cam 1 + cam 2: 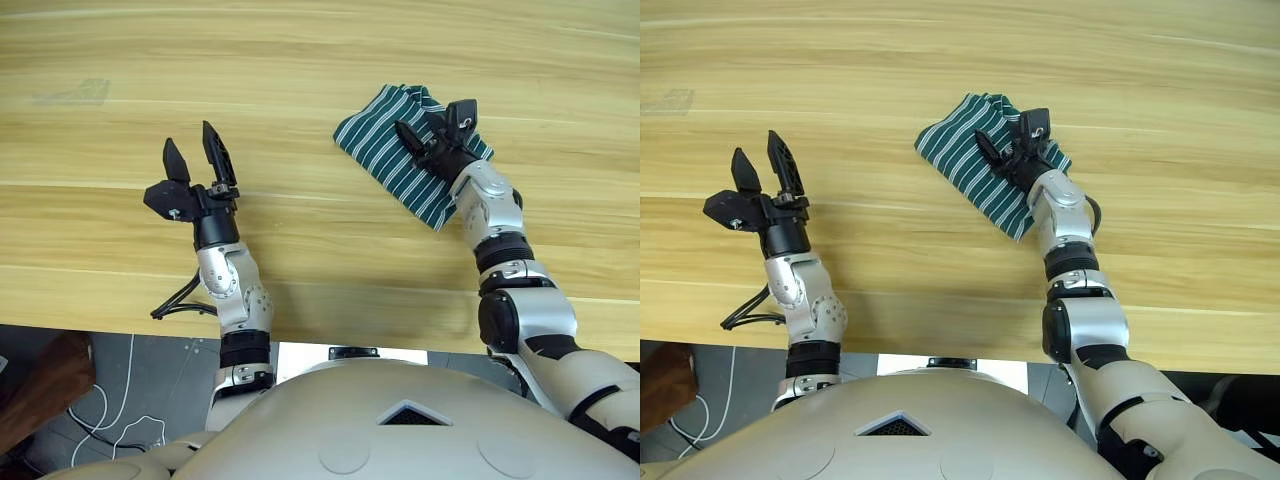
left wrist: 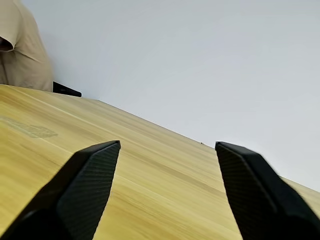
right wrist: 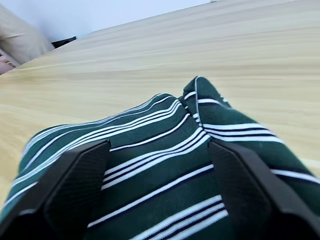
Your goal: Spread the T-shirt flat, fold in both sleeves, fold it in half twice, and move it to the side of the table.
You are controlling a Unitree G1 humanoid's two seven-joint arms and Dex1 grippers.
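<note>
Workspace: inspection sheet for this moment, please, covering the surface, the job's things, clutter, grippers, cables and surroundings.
Surface: light wooden table.
Job's things: green T-shirt with white stripes, folded into a compact bundle, lying on the robot's right part of the table.
Clutter: a faint pale patch on the wood, far left.
Grippers: left gripper open, over bare wood on the left. Right gripper open, over the T-shirt with a ridge of fabric between its fingers.
Cables: black cable beside the left forearm; white cables on the floor.
Surroundings: dark floor below the table's near edge; pale wall beyond the table.
</note>
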